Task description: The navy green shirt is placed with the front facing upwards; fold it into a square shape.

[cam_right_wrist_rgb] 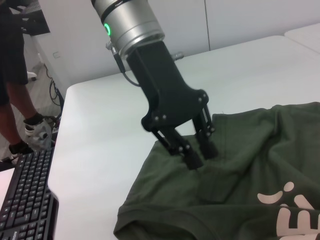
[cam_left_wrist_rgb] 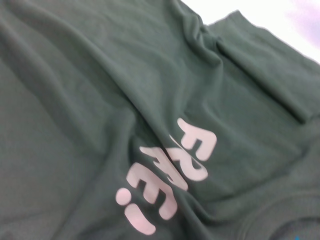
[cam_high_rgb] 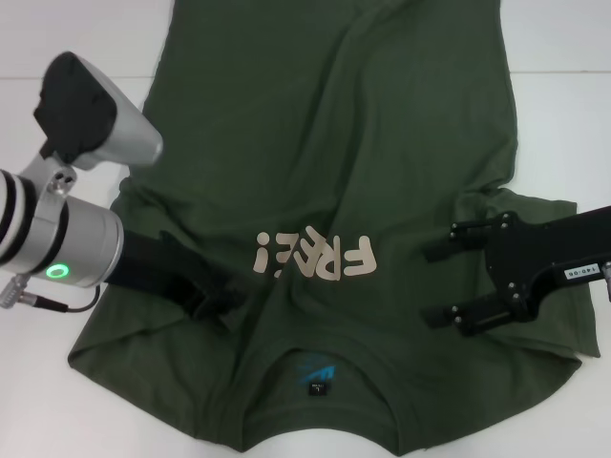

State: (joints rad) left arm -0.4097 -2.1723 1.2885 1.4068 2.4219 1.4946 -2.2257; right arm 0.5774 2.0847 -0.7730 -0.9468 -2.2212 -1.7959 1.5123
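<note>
The navy green shirt lies front up on the white table, collar and blue-black neck label toward me, cream "FREE!" lettering across the chest. My left gripper is just above the wrinkled cloth by the shirt's left sleeve; in the right wrist view its fingers stand close together, holding nothing. My right gripper is open, just above the right shoulder and sleeve. The left wrist view shows the lettering and creased shirt.
In the right wrist view, a black keyboard lies off the table's corner and a person stands beyond it. Bare white table lies to the shirt's left and right.
</note>
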